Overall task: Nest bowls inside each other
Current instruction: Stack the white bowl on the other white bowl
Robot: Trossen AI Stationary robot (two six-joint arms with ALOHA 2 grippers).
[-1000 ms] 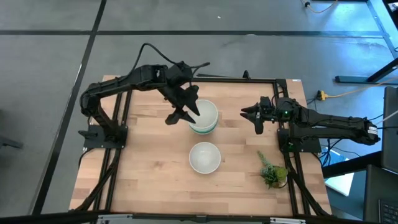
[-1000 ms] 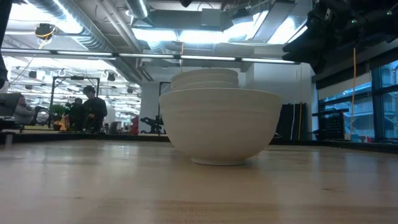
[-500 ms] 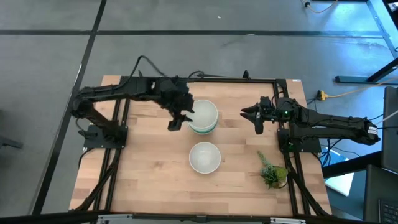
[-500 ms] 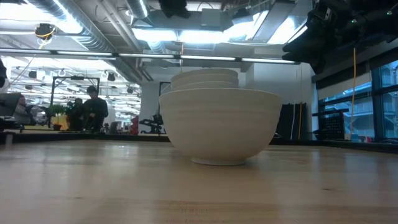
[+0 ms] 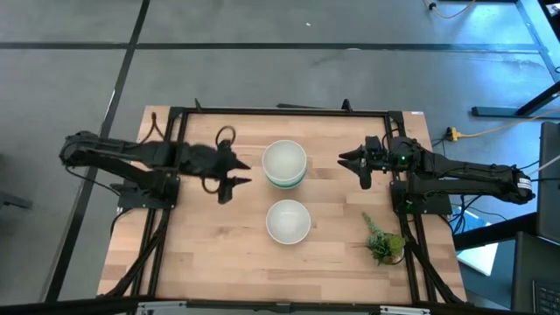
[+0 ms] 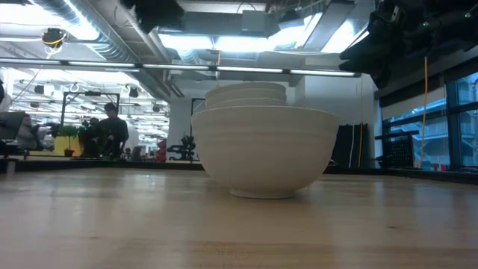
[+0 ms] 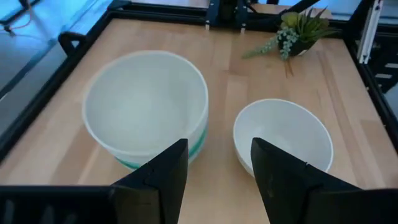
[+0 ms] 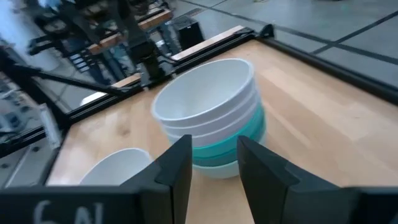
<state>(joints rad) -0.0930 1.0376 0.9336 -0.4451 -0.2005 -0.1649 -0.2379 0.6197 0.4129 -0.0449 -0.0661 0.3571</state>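
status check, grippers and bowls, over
Left gripper open, empty, beside the stack of bowls. Right gripper open, waiting on the stack's other side. Single white bowl not yet nested. Nothing in the way; plant sprig off by the table edge.

You had a light wooden table (image 5: 201,236) with a black frame around it. A stack of bowls (image 5: 284,164) sat near the upper middle of the high view, white on top with turquoise showing lower down. One single white bowl (image 5: 288,220) sat just below it, apart from it. A small green plant sprig (image 5: 384,241) lay at the lower right.
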